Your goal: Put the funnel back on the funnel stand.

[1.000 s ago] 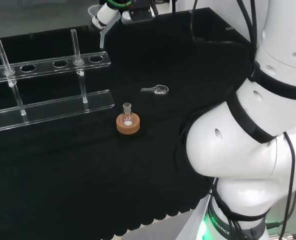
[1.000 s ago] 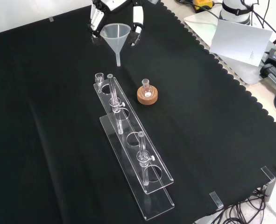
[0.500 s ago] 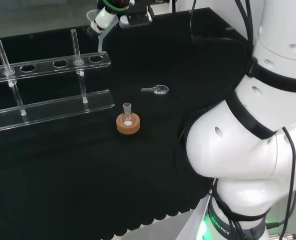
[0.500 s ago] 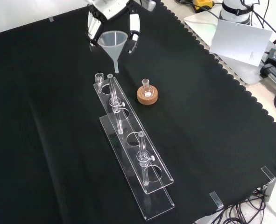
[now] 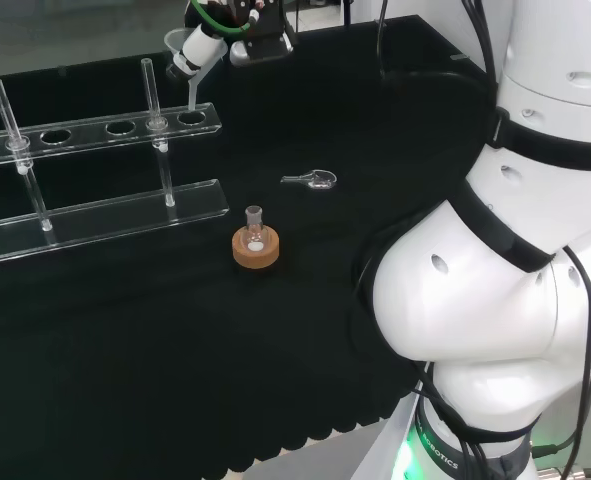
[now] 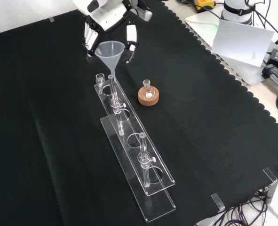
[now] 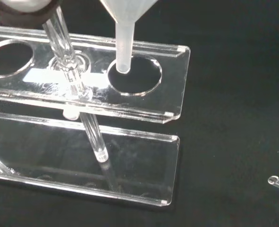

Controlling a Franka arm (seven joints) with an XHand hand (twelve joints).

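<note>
Wrist view: funnel (image 7: 125, 28), stem upright, tip poised just above the end hole of the funnel stand (image 7: 172, 80) (slightly off the hole's centre, toward its rim). Front view: cone rim is held between curled fingers of the robot hand (image 6: 106, 21); the stem hangs below it. A straight descent is judged to be called for.

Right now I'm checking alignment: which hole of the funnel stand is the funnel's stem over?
The end hole of the funnel stand, beside the upright post. The funnel in the robot hand has its stem tip at that hole's rim; the other holes have nothing over them.
</note>
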